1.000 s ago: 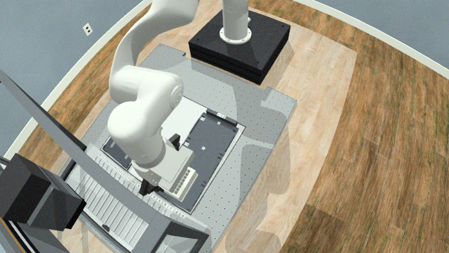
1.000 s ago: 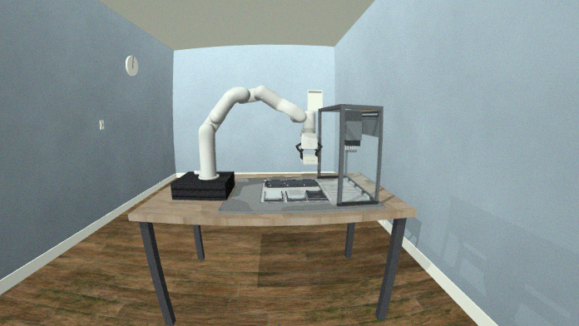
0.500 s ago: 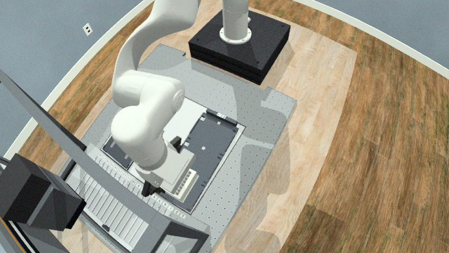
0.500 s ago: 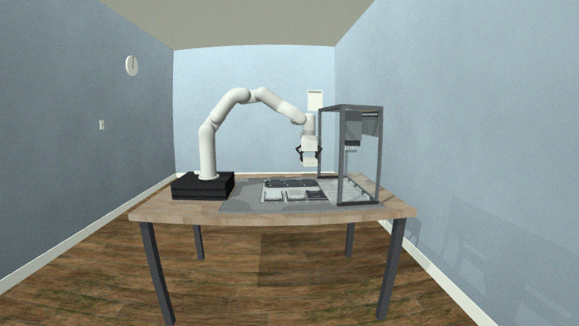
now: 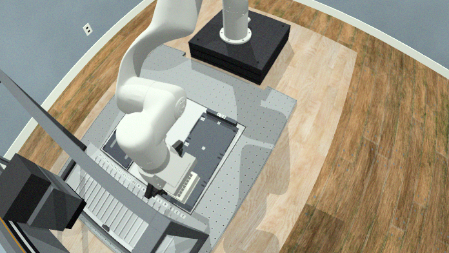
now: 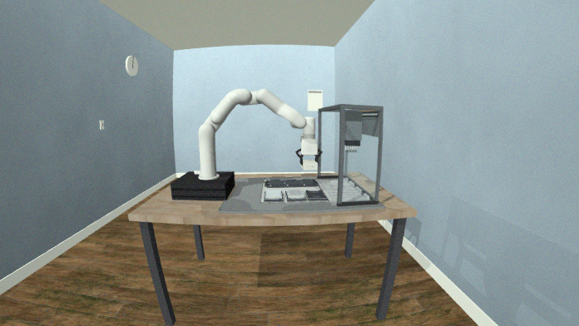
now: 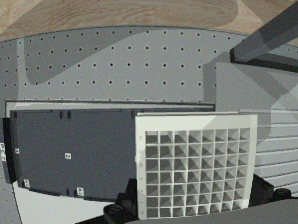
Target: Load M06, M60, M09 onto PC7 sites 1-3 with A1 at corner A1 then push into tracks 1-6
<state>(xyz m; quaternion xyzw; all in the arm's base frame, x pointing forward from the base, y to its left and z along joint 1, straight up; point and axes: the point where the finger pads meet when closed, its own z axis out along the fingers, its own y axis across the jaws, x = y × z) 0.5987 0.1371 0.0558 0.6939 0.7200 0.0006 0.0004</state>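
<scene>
Hand (image 5: 165, 170) (image 6: 309, 160) (image 7: 192, 193) grips deep-well block (image 5: 187, 191) (image 6: 309, 165) (image 7: 197, 122) over carrier's (image 5: 209, 148) (image 6: 287, 183) (image 7: 95, 150) three-o'clock end, wrist view; skewed lowering could perch it on locators.

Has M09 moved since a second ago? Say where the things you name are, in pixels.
Yes. M09 (image 5: 188, 188) (image 6: 309, 165) (image 7: 195, 167) has gone lower against the instrument's frame (image 5: 58, 130) (image 6: 340, 166) (image 7: 265, 36) in the exterior view.
</scene>
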